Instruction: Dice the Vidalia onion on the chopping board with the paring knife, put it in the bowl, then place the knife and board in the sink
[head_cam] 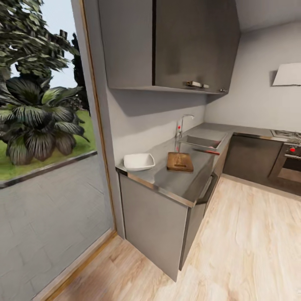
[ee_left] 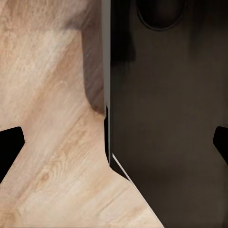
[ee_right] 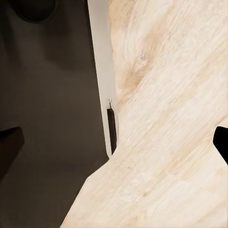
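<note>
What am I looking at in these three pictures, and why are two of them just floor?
These are simulator renders from a wheeled robot with two arms. The big picture comes from its head camera: a kitchen countertop carrying a white bowl and a brown chopping board, with the sink and tap beyond. A red-handled knife lies by the sink's near edge. The other two come from cameras on each wrist, aimed down at the wood floor and the robot's own dark body. The black tips at their edges are the left gripper and right gripper, both open and empty.
</note>
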### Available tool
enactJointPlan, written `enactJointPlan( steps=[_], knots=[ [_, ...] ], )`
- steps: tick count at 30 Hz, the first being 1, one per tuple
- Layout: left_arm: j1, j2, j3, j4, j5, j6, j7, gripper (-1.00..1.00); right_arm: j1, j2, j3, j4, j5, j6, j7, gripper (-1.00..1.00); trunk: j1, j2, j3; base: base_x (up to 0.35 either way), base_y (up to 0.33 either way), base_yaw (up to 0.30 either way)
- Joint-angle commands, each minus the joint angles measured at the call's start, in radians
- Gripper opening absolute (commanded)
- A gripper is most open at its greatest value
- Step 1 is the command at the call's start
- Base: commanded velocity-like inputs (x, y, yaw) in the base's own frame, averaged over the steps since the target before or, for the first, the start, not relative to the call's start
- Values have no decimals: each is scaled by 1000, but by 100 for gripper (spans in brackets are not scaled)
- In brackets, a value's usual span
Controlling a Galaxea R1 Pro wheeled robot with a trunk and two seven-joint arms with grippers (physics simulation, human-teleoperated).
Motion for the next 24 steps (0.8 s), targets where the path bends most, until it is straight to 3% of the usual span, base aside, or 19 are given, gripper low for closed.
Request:
enactJointPlan(
  steps=[1, 24],
  knots=[
    [1, 0, 0, -2, 0, -1, 0, 100, 0, 0, -8, -1, 0, -2, 5, 100, 0, 0, -1, 198, 1, -271],
    [1, 0, 0, -2, 0, -2, 0, 100, 0, 0, -8, -1, 0, -1, 5, 100, 0, 0, -12, 201, 123, -278]
  ],
)
